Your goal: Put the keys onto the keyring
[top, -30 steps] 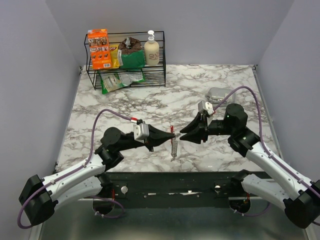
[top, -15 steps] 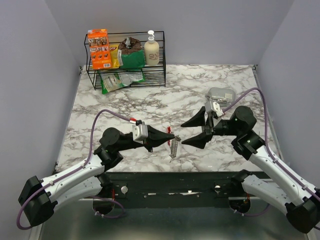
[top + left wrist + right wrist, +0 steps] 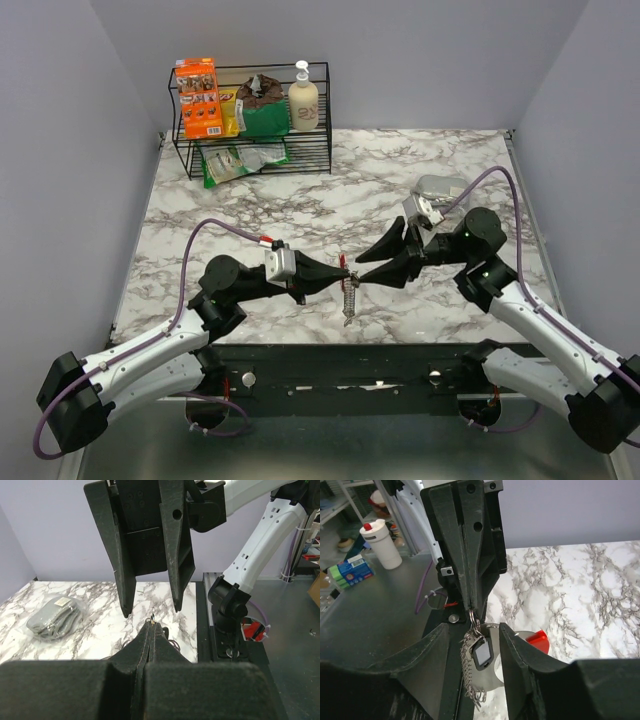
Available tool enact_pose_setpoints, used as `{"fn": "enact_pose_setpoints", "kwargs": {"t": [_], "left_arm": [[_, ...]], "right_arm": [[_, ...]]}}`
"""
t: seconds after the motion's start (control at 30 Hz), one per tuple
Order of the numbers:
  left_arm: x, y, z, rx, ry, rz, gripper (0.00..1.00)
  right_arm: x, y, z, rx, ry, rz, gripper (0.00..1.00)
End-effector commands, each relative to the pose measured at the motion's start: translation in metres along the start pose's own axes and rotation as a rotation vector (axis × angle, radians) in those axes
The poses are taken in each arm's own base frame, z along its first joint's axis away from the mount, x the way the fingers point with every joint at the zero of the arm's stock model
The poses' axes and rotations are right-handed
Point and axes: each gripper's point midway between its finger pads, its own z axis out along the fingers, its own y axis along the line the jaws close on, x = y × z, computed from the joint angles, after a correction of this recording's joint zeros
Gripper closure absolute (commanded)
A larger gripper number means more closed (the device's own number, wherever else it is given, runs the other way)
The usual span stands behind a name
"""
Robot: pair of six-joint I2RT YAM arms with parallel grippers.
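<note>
A black wire rack (image 3: 312, 150) stands at the upper left of the marble table (image 3: 250, 215). On its top shelf, from left to right, are an orange box (image 3: 198, 97), a green bag (image 3: 263, 112) and a cream pump bottle (image 3: 303, 100). Green and white packets (image 3: 240, 160) lie on its lower shelf. A gray pouch (image 3: 440, 187) lies at the upper right of the table; what it contains is hidden.

In the lower middle of the overhead view the two arms meet tip to tip. The left gripper (image 3: 345, 270) has its jaws pressed together, pinching the top of the keyring (image 3: 348, 298), which hangs straight down from them toward the table. A spot of red shows at its upper end and a gray ridged strip below.

The right wrist view looks straight at those closed jaws. A thin wire loop (image 3: 474, 617) is nipped in their tips. Under it dangle the ridged strip and one small black tag (image 3: 481, 655) with a pale face, and red shows to the right.

The right gripper (image 3: 360, 271) has its jaws spread wide, one finger on each side of the left tips and the hanging loop. It holds nothing, and I cannot tell whether it touches the strip.
</note>
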Motion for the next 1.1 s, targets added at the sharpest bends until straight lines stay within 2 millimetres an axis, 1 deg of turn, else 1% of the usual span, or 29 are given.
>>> {"fn": "enact_pose_setpoints", "kwargs": {"t": [0.0, 0.2, 0.23, 0.3, 0.33, 0.4, 0.43, 0.47, 0.57, 0.6, 0.63, 0.67, 0.7, 0.77, 0.8, 0.83, 0.87, 0.9, 0.93, 0.97, 1.0, 1.07], "left_arm": [[-0.026, -0.005, 0.005, 0.033, -0.064, 0.032, 1.0], [-0.025, -0.005, 0.006, 0.034, -0.06, 0.028, 1.0], [-0.025, -0.005, 0.006, 0.035, -0.062, 0.03, 1.0], [-0.024, -0.005, 0.006, 0.036, -0.061, 0.029, 1.0], [-0.025, -0.005, 0.007, 0.036, -0.065, 0.03, 1.0], [-0.026, -0.005, 0.007, 0.037, -0.066, 0.032, 1.0], [-0.026, -0.005, 0.006, 0.035, -0.067, 0.034, 1.0], [-0.026, -0.005, 0.007, 0.037, -0.067, 0.032, 1.0], [-0.025, -0.004, 0.007, 0.032, -0.058, 0.035, 1.0], [-0.027, -0.004, 0.007, 0.033, -0.06, 0.038, 1.0], [-0.025, -0.004, 0.006, 0.03, -0.048, 0.033, 1.0], [-0.024, -0.003, 0.006, 0.026, -0.044, 0.031, 1.0], [-0.027, -0.003, 0.006, 0.024, -0.044, 0.031, 1.0], [-0.021, -0.004, 0.005, 0.025, -0.008, 0.006, 1.0], [-0.024, -0.004, 0.006, 0.026, -0.003, 0.003, 0.97], [-0.017, -0.006, 0.005, 0.03, 0.034, -0.021, 0.93], [-0.015, -0.006, 0.004, 0.031, 0.052, -0.029, 0.88], [-0.015, -0.007, 0.003, 0.033, 0.064, -0.034, 0.77], [-0.01, -0.007, 0.001, 0.029, 0.099, -0.05, 0.72], [-0.008, -0.006, 0.0, 0.022, 0.116, -0.047, 0.69], [-0.009, -0.006, -0.001, 0.017, 0.127, -0.043, 0.63], [-0.002, -0.004, -0.006, -0.005, 0.181, -0.057, 0.57]], "right_arm": [[-0.004, 0.007, 0.005, -0.06, -0.006, -0.005, 0.5], [0.003, 0.007, 0.009, -0.071, 0.007, 0.019, 0.56], [0.004, 0.007, 0.009, -0.074, 0.008, 0.022, 0.6], [0.005, 0.007, 0.011, -0.078, 0.011, 0.025, 0.64], [0.006, 0.006, 0.01, -0.076, 0.014, 0.027, 0.74], [0.007, 0.007, 0.01, -0.082, 0.018, 0.022, 0.86], [0.009, 0.007, 0.01, -0.083, 0.021, 0.023, 0.97], [0.008, 0.008, 0.01, -0.084, 0.02, 0.011, 1.0], [0.006, 0.006, 0.009, -0.062, 0.024, -0.004, 0.99], [0.006, 0.006, 0.009, -0.056, 0.025, -0.006, 0.99], [0.008, 0.004, 0.008, -0.048, 0.034, 0.005, 0.99], [0.005, 0.003, 0.008, -0.042, 0.034, -0.01, 0.99], [0.006, 0.0, 0.009, -0.036, 0.042, -0.006, 0.99], [0.01, -0.004, 0.009, -0.02, 0.064, 0.003, 1.0], [0.006, -0.008, 0.01, -0.006, 0.067, -0.003, 0.99], [0.012, -0.01, 0.009, 0.004, 0.087, 0.02, 1.0], [0.014, -0.013, 0.009, 0.015, 0.097, 0.007, 1.0], [0.01, -0.018, 0.009, 0.044, 0.102, -0.003, 1.0], [0.015, -0.02, 0.008, 0.055, 0.121, 0.022, 0.99], [0.016, -0.022, 0.008, 0.06, 0.129, -0.005, 1.0], [0.017, -0.025, 0.007, 0.071, 0.14, -0.006, 0.99], [0.022, -0.028, 0.006, 0.082, 0.171, 0.007, 1.0]]}}
